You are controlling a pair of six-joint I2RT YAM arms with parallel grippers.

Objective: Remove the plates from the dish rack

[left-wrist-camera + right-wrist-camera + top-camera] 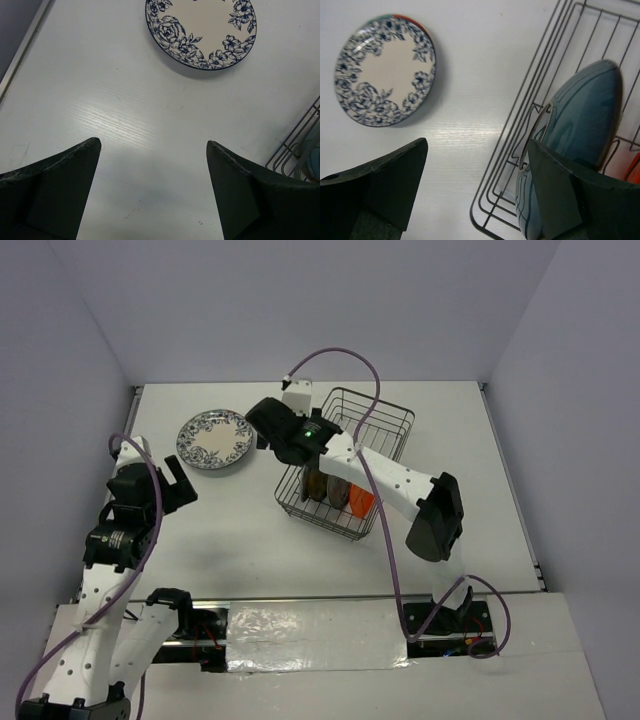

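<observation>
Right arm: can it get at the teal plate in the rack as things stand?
Probably yes. The right tool hangs open just beside the teal plate, which stands on edge in the dish rack, rim exposed. The rack's wire wall may crowd one finger.

Boxed in on three sides, all plain lilac-grey: back wall [310, 300] at 12 o'clock, left wall [50, 400] at 9, right wall [585, 410] at 3. Floored by a white tabletop [230, 540], faint wood grain showing in the close wrist views. Edged at 3 o'clock by a thin grey rim [515, 490]. Fronted at 6 o'clock by a glossy white strip [300, 625], glaring under soft, even light. Shadows pale and blurred.
</observation>
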